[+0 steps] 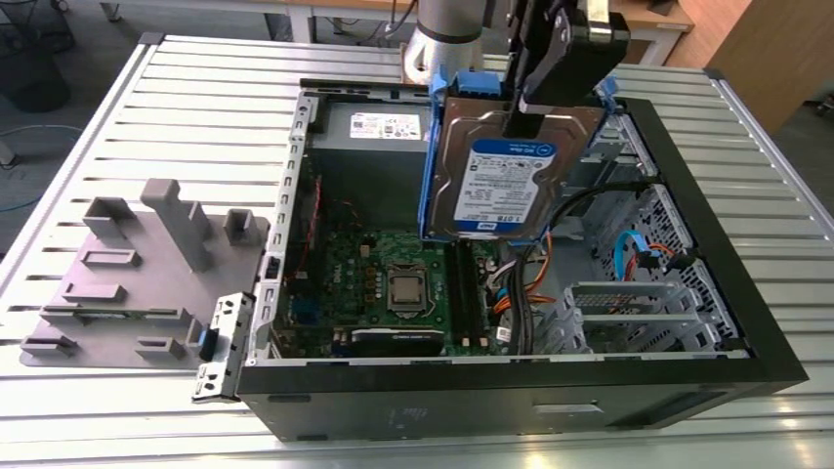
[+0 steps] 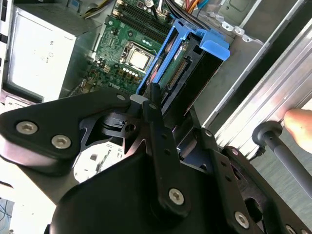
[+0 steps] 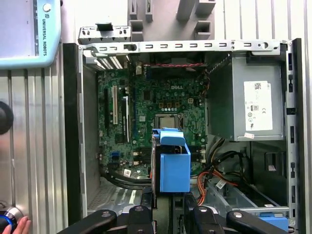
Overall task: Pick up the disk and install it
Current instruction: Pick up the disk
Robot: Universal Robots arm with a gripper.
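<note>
One disk hangs in gripper above case.

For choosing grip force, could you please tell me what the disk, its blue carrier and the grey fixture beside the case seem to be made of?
Disk: apparently bare metal, from its dull silver sheen, with a smooth white-and-blue label. Carrier: probably moulded plastic, uniformly blue and matte. Fixture: likely plastic too, flat matte grey, though the look leaves that open.

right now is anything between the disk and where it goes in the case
Nothing lies between the gripper and the disk: it holds it upright over the open case. Below it, black and orange cables loop across the case toward the exterior view's right and could obstruct it.
</note>
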